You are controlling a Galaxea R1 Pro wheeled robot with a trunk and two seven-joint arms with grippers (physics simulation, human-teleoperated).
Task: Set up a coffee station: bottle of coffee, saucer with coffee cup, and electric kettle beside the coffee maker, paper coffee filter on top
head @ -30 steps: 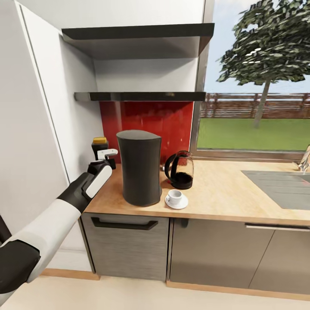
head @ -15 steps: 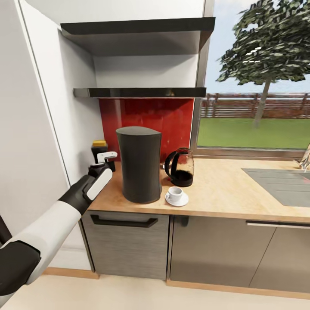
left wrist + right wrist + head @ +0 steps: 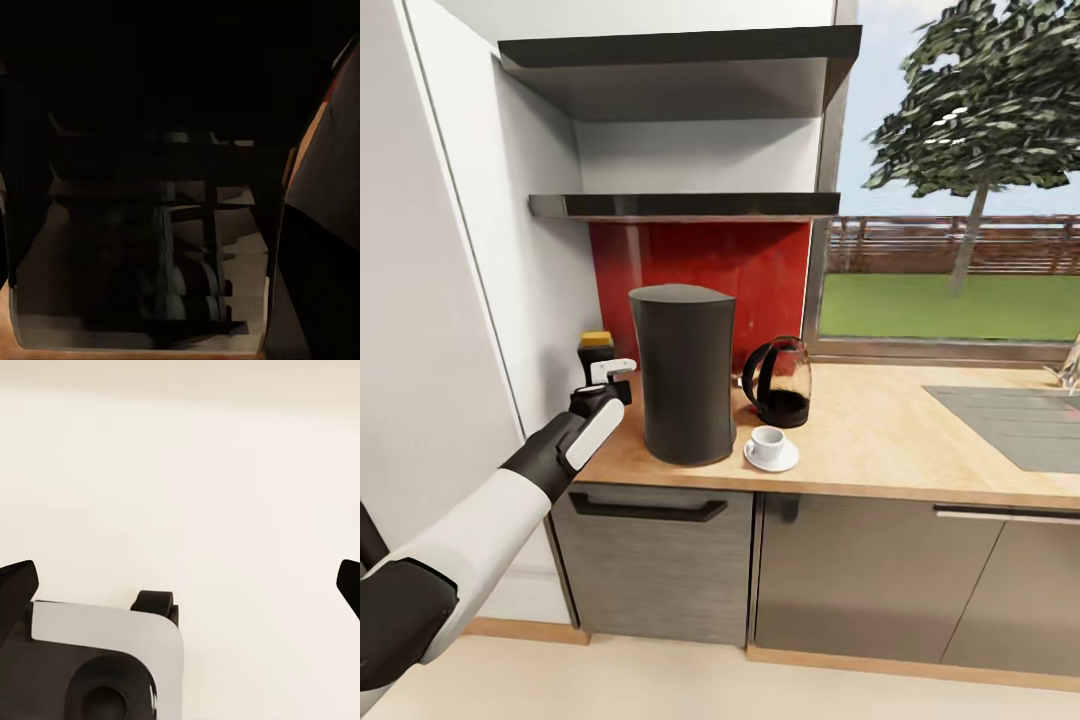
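The bottle of coffee (image 3: pixel 597 352) hangs above the countertop (image 3: pixel 880 440) just left of the coffee maker (image 3: pixel 685 372), clamped in the left gripper (image 3: pixel 608 378). Right of the coffee maker sit the electric kettle (image 3: pixel 778 382) and the coffee cup (image 3: pixel 766 441) on its saucer (image 3: pixel 771 457). The right gripper (image 3: pixel 180 585) gapes wide over pale floor (image 3: pixel 195 487).

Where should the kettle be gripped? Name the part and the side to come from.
Grip the black loop handle on the kettle's left side. The handle stands upright and faces the coffee maker across a narrow gap, and the cup sits just in front. Coming down from above, with the fingers across the loop, probably works best.
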